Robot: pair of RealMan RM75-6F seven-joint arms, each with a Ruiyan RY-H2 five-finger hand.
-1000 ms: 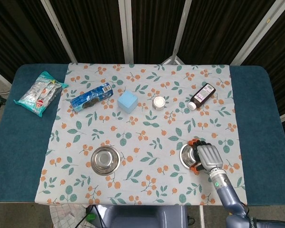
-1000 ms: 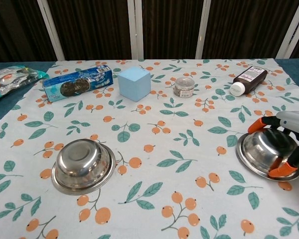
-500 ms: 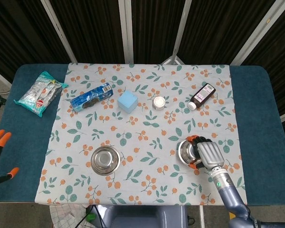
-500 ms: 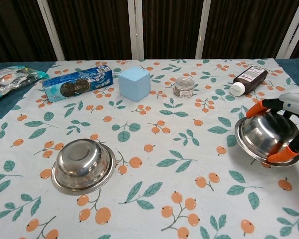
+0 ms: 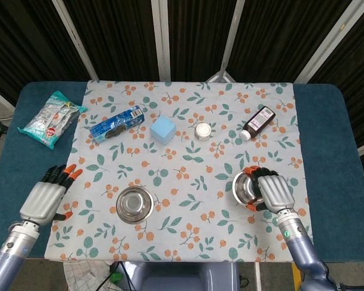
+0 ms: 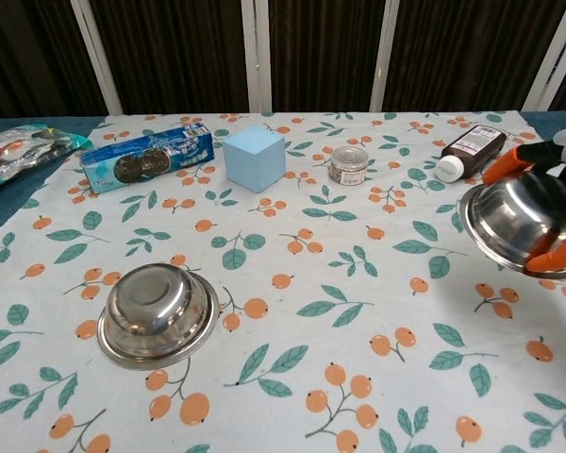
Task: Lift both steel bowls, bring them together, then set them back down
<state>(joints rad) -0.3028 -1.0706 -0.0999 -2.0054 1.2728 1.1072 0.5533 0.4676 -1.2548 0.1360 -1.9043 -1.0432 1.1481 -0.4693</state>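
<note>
One steel bowl (image 5: 134, 204) (image 6: 158, 312) rests on the floral cloth at the front left. The other steel bowl (image 5: 246, 188) (image 6: 522, 223) is off the table, tilted, held by my right hand (image 5: 272, 192) (image 6: 558, 203), whose orange-tipped fingers wrap its rim. My left hand (image 5: 47, 197) hovers over the cloth's left edge, well left of the resting bowl, fingers spread and holding nothing. In the chest view only an orange fingertip shows at the far left edge.
At the back lie a snack bag (image 5: 51, 118), a blue biscuit pack (image 5: 116, 123), a light blue cube (image 5: 163, 130), a small tin (image 5: 202, 130) and a dark medicine bottle (image 5: 258, 122). The cloth (image 5: 188, 170) covers a blue table.
My right hand has raised its bowl off the cloth and shifted it slightly right. My left hand has come into view from the left edge and moved toward the front-left bowl.
</note>
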